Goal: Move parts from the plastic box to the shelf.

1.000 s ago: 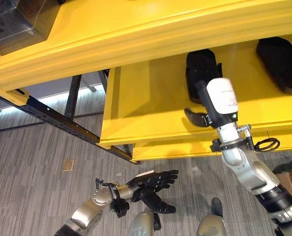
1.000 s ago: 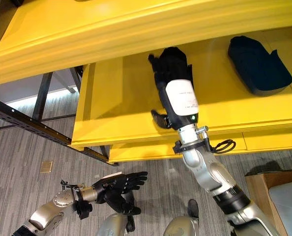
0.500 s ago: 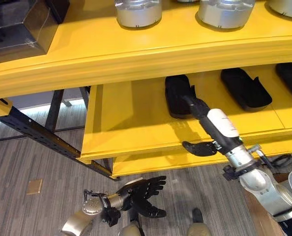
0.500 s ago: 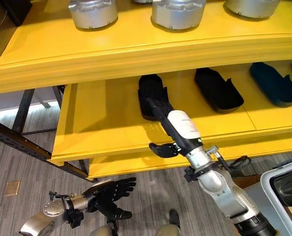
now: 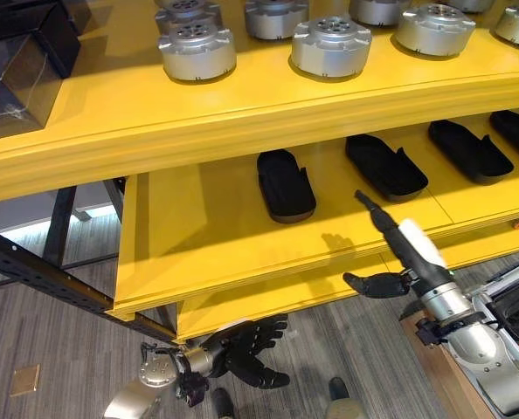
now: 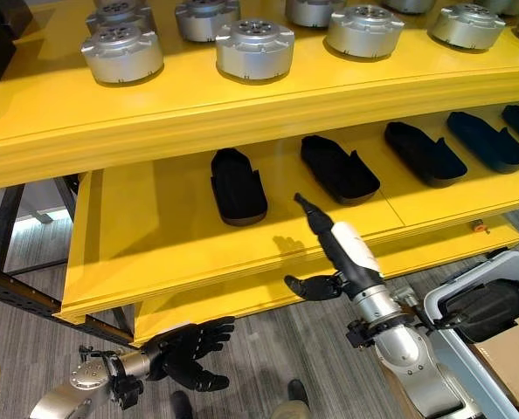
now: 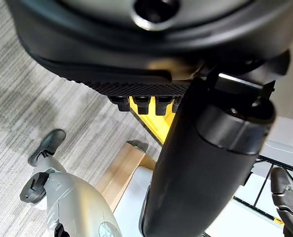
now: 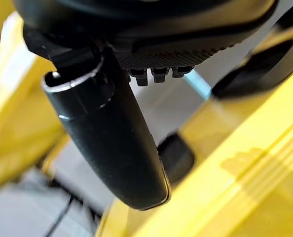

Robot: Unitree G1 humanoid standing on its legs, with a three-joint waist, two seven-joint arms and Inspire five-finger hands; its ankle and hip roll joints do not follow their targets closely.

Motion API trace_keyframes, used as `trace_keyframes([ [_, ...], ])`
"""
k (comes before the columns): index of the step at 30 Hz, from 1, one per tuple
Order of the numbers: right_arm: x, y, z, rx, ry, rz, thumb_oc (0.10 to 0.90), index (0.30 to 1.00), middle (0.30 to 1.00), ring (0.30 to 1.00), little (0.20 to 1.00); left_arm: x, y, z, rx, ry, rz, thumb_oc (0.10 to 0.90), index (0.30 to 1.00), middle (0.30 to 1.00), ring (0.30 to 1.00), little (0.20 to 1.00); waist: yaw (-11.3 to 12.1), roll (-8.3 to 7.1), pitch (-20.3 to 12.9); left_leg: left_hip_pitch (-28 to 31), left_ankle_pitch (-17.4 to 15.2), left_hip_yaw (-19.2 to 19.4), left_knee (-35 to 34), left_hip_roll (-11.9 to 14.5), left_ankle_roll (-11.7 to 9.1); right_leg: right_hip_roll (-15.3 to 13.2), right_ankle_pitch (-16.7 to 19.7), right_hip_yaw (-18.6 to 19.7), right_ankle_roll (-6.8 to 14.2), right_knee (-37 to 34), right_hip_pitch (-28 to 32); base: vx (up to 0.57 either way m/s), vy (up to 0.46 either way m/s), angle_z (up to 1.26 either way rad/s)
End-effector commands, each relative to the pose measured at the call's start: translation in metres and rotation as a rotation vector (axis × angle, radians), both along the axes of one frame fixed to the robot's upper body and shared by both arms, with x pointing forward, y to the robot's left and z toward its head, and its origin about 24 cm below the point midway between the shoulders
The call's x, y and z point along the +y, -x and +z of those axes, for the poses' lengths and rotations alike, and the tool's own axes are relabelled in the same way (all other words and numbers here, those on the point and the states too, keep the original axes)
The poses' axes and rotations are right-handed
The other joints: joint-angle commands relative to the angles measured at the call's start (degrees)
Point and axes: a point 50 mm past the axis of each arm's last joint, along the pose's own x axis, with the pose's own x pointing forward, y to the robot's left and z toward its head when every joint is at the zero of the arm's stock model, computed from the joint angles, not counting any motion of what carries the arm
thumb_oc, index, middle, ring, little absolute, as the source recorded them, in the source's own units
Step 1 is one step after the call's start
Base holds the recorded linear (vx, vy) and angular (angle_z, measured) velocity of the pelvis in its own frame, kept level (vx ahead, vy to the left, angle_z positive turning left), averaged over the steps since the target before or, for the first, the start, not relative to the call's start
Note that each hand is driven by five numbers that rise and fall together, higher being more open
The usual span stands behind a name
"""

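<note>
Two robot hands are in view. Right robot hand [image 6: 329,240]: dark fingers held straight and together, thumb spread out to the side, holding nothing; it reaches over the front edge of the lower yellow shelf board [image 6: 155,253], its fingertips above the bare board between two of the parts lying there. Left robot hand [image 5: 246,339]: low, above the grey striped carpet floor [image 5: 32,323] in front of the shelf, fingers loosely spread and empty.

Five flat black shoe-shaped moulded parts lie in a row on the lower shelf board, well apart from one another: the leftmost part [image 6: 238,185] lies nearest the right robot hand's fingertips but apart from them, the second part [image 6: 338,168] lies just beyond the fingertips, the third part, the fourth part and the fifth part lie farther to the right.

Several round silver metal housings [image 6: 253,48] with bolt holes on top stand in rows on the upper yellow shelf board [image 6: 242,109].

One pale grey plastic box [image 6: 456,336] stands at the lower right, beside the right arm, with one more black moulded part [image 6: 487,307] lying inside it.
</note>
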Motion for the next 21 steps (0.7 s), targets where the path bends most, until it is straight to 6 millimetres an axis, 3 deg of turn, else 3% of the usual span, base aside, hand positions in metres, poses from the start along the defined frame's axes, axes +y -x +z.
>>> trace_keyframes([
  [1,-0.004,-0.006,0.047,-0.272,-0.053,-0.037,0.900,1.000,1.000,1.000,1.000,-0.001,-0.023,0.033,-0.173,0.061,-0.011,0.900,1.000,1.000,1.000,1.000,-0.2,0.14,-1.6,8.6,-7.1,4.2,0.0,4.6,-1.0,1.1,2.6,-3.6,-1.9,-0.1,-3.1,0.00,0.027,-0.06],
  [8,-0.020,0.000,0.040,-0.324,-0.052,-0.231,0.900,1.000,1.000,1.000,1.000,0.001,-0.022,0.033,-0.152,0.076,0.015,0.900,1.000,1.000,1.000,1.000,-1.7,0.70,-1.8,9.6,-7.8,4.9,0.0,4.3,-0.7,1.1,2.9,-1.9,-1.7,-0.1,-3.2,0.04,0.020,-0.09],
  [12,-0.040,0.005,0.035,-0.353,-0.143,-0.409,0.900,1.000,1.000,1.000,1.000,-0.003,-0.018,0.030,-0.150,0.079,0.016,0.900,1.000,1.000,1.000,1.000,-2.5,1.12,-1.6,9.7,-8.2,5.0,0.0,4.2,-0.6,1.1,2.8,-1.6,-1.8,-0.1,-3.4,0.04,0.032,-0.01],
  [18,-0.069,0.013,0.026,-0.418,-0.064,-0.691,0.900,1.000,1.000,1.000,1.000,-0.006,-0.012,0.016,-0.050,0.094,0.009,0.900,1.000,1.000,1.000,1.000,-4.0,1.57,-1.7,10.2,-8.6,5.8,0.0,4.3,-0.6,1.2,2.3,-0.7,-1.8,0.1,-3.0,0.03,0.038,-0.11],
  [21,-0.089,0.021,0.026,-0.418,-0.048,-0.800,0.900,1.000,1.000,1.000,1.000,-0.007,-0.012,0.019,-0.048,0.102,-0.010,0.900,1.000,1.000,1.000,1.000,-4.7,1.84,-1.3,10.1,-8.5,5.5,0.0,4.1,-0.4,1.3,2.0,-0.5,-1.9,0.8,-2.9,0.00,0.054,-0.01],
])
